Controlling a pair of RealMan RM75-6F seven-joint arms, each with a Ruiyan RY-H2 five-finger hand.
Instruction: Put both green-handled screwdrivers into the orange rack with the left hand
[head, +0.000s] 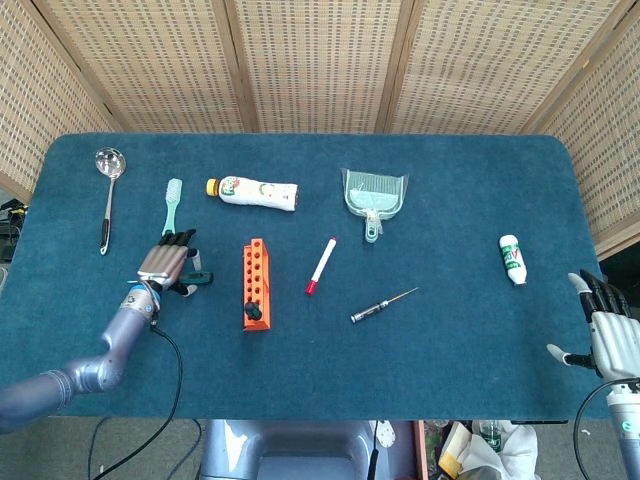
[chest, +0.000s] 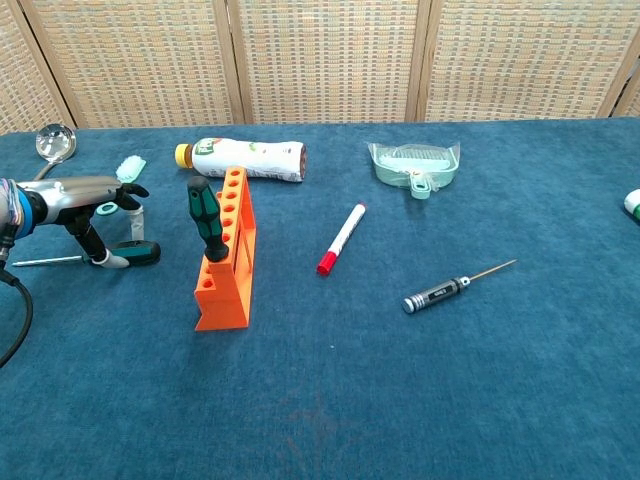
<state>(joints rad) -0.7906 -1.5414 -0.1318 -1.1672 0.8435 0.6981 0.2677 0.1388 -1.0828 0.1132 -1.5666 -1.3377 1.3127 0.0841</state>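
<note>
You have two green-handled screwdrivers on the blue table (head: 450, 180): one green-handled screwdriver in the rack (chest: 207, 220) standing tilted in the near end of the orange rack (chest: 229, 262), and a second green-handled screwdriver on the table (chest: 135, 253) lying flat to the left of the rack, its thin metal shaft pointing left. Both have dark green handles with black grip sections. There is one rack, a narrow orange block with holes along its top; only one hole towards the near end is filled, the rest show open. Your left hand (chest: 88, 202) sits over the lying screwdriver, palm down, fingers reaching down around the handle with fingertips at table level; whether they have clamped on it, you cannot tell from either view. Your right hand (head: 606, 330) is held up at the table's far right edge with fingers spread and nothing in them. Elsewhere you have one black precision screwdriver (chest: 449, 287), one red-capped marker (chest: 341, 238), one white bottle with a yellow cap (chest: 243, 158), one pale green dustpan with a brush (chest: 415, 164), one toothbrush (head: 172, 205), one ladle (head: 107, 190) and one small white tube (head: 512, 258).
</note>
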